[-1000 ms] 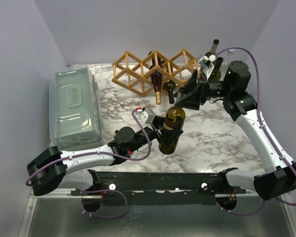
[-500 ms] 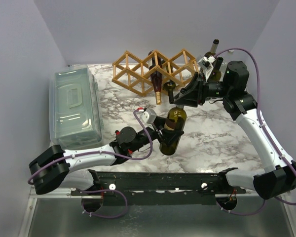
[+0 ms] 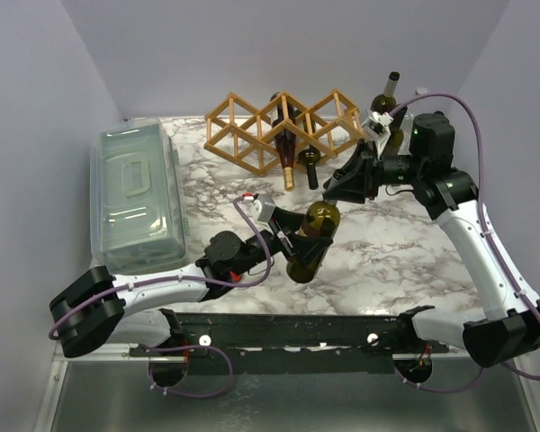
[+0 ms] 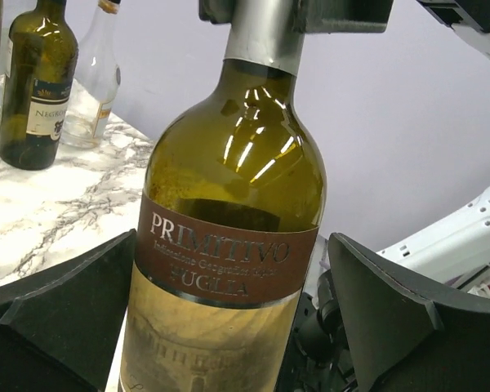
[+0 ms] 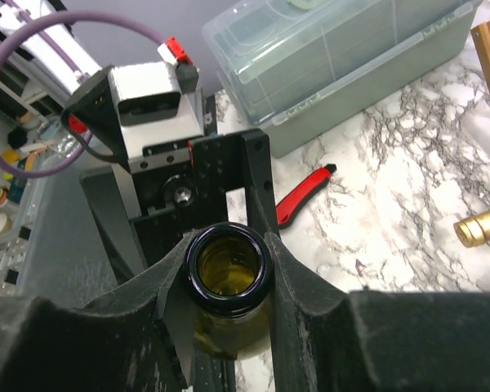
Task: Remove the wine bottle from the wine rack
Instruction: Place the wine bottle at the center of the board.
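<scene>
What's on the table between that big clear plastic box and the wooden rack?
Only bare marble table shows between the plastic box and the wine rack, in the top view.

A white marble-patterned tabletop [image 3: 391, 247] carries a clear lidded plastic bin [image 3: 137, 193] at left, a tan wooden lattice rack [image 3: 279, 130] at upper centre, and standing glass bottles [image 3: 387, 112] at upper right.

Olive-green wine bottle [image 3: 310, 239] tilted at frame centre; tan lattice wine rack [image 3: 283, 129] (two bottles inside) stands upper centre.
</scene>
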Tool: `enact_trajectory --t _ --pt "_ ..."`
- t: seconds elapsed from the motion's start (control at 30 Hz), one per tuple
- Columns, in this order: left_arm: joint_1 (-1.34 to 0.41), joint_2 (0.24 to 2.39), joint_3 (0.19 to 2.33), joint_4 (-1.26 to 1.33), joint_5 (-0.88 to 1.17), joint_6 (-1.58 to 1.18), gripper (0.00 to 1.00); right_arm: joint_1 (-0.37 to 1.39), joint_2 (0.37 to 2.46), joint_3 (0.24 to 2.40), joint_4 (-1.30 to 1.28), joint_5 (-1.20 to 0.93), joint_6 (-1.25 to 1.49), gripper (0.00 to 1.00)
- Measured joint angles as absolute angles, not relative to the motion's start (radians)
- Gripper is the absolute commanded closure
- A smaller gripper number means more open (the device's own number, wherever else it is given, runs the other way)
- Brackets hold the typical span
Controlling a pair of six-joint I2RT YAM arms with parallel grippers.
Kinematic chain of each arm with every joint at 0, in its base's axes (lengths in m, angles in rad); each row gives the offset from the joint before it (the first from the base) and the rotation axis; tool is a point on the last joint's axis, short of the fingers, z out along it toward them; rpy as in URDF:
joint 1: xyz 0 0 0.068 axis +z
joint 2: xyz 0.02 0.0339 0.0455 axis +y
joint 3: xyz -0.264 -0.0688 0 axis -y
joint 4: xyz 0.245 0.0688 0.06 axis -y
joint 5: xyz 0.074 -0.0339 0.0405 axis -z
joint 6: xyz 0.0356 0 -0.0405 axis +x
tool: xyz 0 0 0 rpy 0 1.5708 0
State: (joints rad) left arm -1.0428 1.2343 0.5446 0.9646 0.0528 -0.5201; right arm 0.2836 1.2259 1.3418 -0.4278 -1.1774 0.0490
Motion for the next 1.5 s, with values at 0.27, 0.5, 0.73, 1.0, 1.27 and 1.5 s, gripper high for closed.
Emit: enact_trajectory --t 0.27,0.5,0.73,1.0,1.27,1.5 --pt "-0.987 1.161 0.462 0.999 0.142 -0.576 0.01 0.241 1.192 1.341 -0.561 -1.158 -0.088 1.0" --pt "-0.968 1.126 0.427 1.013 0.222 -0.599 0.01 0.18 1.185 1.337 -0.551 -1.097 -0.124 1.0" --pt "-0.955 1.126 0.407 1.007 0.256 -0.583 0.01 0.168 1.183 1.337 -0.575 -1.048 -0.159 1.0" --pt "-0.884 1.1 0.356 0.989 0.277 -0.587 0.01 0.135 1.157 1.319 -0.61 -0.878 -0.237 1.0" --pt "-0.838 1.061 0.35 0.902 0.278 -0.622 0.01 0.108 1.139 1.268 -0.608 -0.712 -0.264 1.0" --pt "-0.826 1.039 0.348 0.842 0.278 -0.64 0.01 0.081 1.134 1.204 -0.578 -0.59 -0.263 1.0"
